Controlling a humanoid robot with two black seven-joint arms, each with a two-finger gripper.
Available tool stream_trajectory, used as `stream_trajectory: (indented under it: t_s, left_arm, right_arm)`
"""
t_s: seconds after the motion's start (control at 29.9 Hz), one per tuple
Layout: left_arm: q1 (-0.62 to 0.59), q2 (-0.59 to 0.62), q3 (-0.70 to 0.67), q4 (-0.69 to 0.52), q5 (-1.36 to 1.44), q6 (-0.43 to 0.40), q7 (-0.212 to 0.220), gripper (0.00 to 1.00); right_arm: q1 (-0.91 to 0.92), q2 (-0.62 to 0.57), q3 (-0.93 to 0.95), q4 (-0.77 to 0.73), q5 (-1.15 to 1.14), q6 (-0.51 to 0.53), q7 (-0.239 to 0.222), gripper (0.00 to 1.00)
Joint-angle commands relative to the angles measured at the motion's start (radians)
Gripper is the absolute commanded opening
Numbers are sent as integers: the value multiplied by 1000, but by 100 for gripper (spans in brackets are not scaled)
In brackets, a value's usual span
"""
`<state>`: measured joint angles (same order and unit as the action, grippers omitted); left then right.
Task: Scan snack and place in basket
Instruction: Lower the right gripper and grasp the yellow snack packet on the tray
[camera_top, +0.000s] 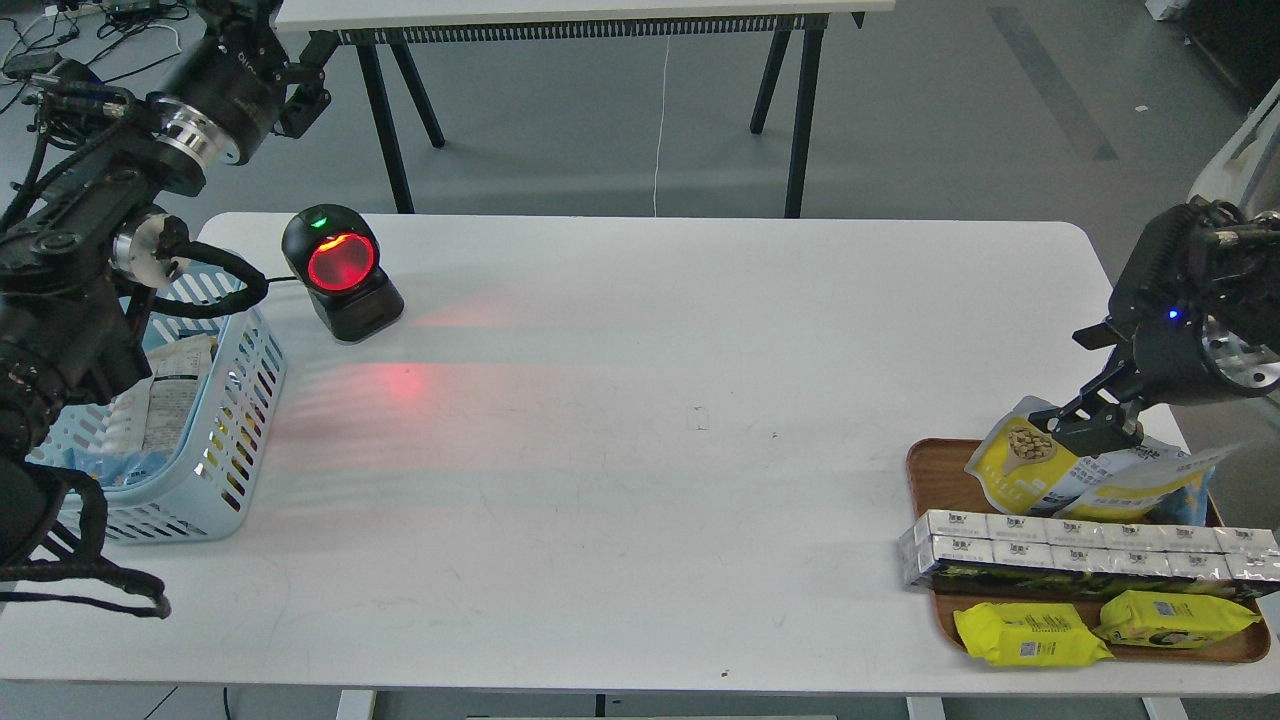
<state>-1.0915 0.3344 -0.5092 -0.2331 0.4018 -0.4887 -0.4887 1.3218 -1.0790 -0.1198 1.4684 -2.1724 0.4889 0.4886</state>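
Note:
The snack, a small pouch with a white top, a yellow lower part and a round picture of nuts, leans at the back left of the wooden tray. My right gripper is open at its upper right edge. The light blue slotted basket stands at the table's left edge with some packs inside, partly hidden by my left arm. My left gripper is raised beyond the table's far left corner, open and empty.
A black scanner with a glowing red window stands right of the basket and throws red light on the table. The tray also holds a light-blue-and-yellow pouch, a row of silver boxes and two yellow pillow packs.

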Motion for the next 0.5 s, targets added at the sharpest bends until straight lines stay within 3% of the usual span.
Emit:
stream_trajectory:
  t_s: [0.0, 0.23, 0.47]
  left_arm:
    - [-1, 1, 0, 0, 0, 0, 0, 100]
    - [1, 1, 0, 1, 2, 0, 0, 100]
    - [1, 1, 0, 1, 2, 0, 0, 100]
  right_arm:
    - [-9, -32, 0, 35, -1, 0, 0, 98]
    - [-41, -33, -14, 23, -9, 0, 0, 92]
    - [-82, 40, -12, -49, -9, 0, 0, 67]
